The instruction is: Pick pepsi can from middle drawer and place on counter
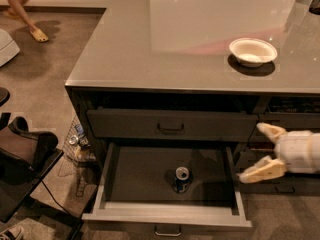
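Note:
The pepsi can [181,179] stands upright in the open middle drawer [165,211], near the middle of its dark floor, silver top showing. My gripper [255,151] is at the right edge of the view, level with the drawer fronts and to the right of the drawer. Its two pale fingers [260,170] are spread apart and hold nothing. The grey counter [165,49] lies above the drawers.
A white bowl [253,51] sits on the counter at the right. The upper drawer [170,125] is slightly out. Narrower drawers stand behind my gripper. A wire basket [75,144], a dark chair [25,159] and a person's feet [30,24] are on the left floor.

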You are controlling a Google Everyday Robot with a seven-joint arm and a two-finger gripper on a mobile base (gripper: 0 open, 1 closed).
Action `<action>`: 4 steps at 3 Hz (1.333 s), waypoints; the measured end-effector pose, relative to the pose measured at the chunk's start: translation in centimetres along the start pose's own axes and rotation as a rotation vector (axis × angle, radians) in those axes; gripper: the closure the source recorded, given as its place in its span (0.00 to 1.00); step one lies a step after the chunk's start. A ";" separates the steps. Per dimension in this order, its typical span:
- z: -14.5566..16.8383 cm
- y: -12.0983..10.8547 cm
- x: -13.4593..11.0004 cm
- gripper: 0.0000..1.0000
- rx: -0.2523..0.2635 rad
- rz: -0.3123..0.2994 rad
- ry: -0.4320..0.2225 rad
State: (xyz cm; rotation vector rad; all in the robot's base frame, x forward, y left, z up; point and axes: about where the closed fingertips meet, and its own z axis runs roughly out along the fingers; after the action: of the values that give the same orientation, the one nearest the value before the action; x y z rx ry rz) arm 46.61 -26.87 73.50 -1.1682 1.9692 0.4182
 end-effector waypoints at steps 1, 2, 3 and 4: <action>5.7 -0.4 4.7 0.00 -0.014 0.043 -0.122; 9.7 0.6 7.6 0.00 -0.046 0.052 -0.268; 12.5 2.0 9.0 0.00 -0.126 0.052 -0.334; 12.7 2.4 9.0 0.00 -0.145 0.054 -0.343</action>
State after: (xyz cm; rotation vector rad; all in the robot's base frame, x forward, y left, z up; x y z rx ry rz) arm 48.09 -22.99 58.26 -1.0529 1.6962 0.7479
